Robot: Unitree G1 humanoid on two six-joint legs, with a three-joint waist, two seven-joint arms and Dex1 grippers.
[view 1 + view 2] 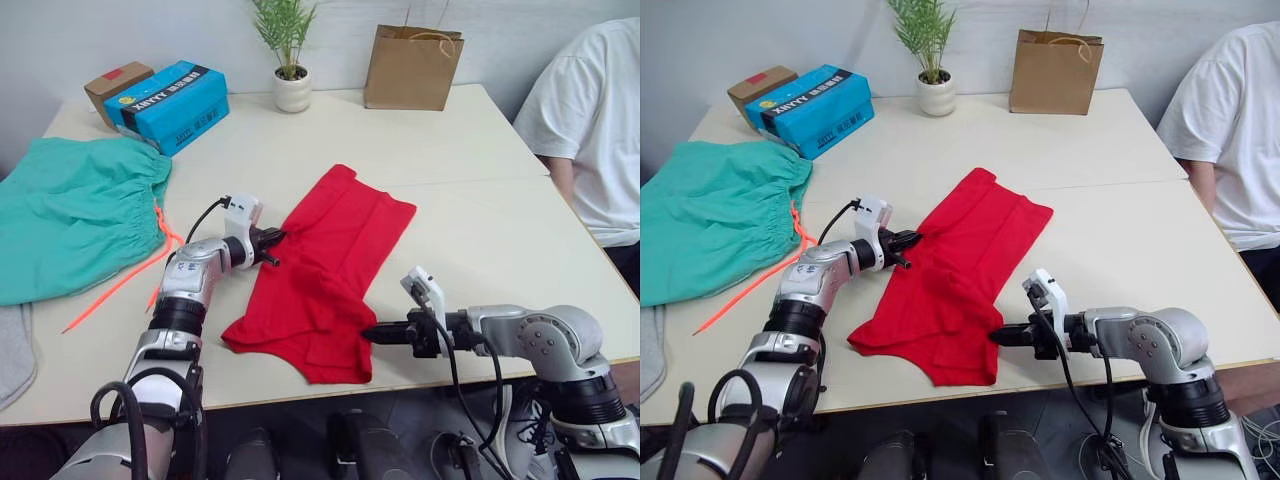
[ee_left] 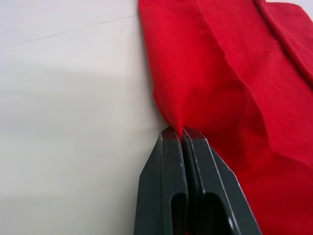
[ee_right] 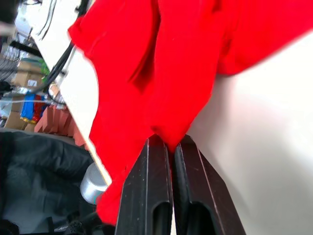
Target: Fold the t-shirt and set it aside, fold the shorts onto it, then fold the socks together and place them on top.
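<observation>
The red t-shirt lies folded lengthwise in a long strip on the middle of the table. My left gripper is shut on its left edge, the cloth pinched between the fingers. At the near right edge of the shirt my right gripper is shut on the fabric, which shows squeezed between its fingers. The teal shorts lie spread at the left of the table, their orange drawstring trailing toward the front. A grey sock pokes in at the left edge.
A blue box and a brown carton stand at the back left. A potted plant and a paper bag stand at the back. A person in a white shirt sits at the right. The table is bare to the right.
</observation>
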